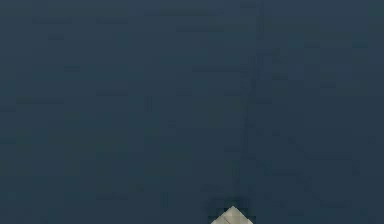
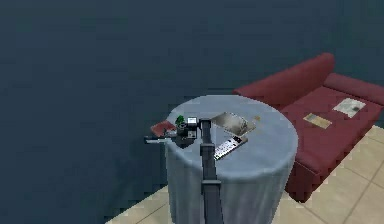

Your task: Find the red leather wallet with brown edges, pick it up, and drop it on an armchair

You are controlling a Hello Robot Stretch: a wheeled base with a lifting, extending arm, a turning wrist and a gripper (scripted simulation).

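at the left rim of the round grey worktop [image 2: 275, 140], in the arm side view, the fingers [image 2: 163, 139] stick out leftward from the end of the dark arm [image 2: 208, 175], which rises from the picture's bottom edge and crosses the worktop's near side. i cannot tell how the fingers are set, nor whether they hold anything, because a flat red-brown thing lies on the worktop right at them. by its colour and flat shape this looks like the wallet [image 2: 160, 129]. it sits at the worktop's left edge, and whether the fingers touch it, lie beside it or hang above it cannot be told.

just behind the arm's end there is a small green blob [image 2: 180, 121], too small to name. right of the arm a slim pale-and-dark bar [image 2: 228, 148] lies aslant on the worktop, and farther back lies a pale crumpled thing [image 2: 240, 122].

behind and to the right of the worktop stands a red sofa [image 2: 300, 85], with two flat pale things [image 2: 348, 106] on its seat. pale tiled floor [image 2: 350, 190] runs under both, and a dark blue wall [image 2: 80, 70] stands behind.

the forward view has the same dark blue wall [image 1: 150, 100] close ahead, with a small wedge of pale floor [image 1: 232, 215] at the bottom edge.
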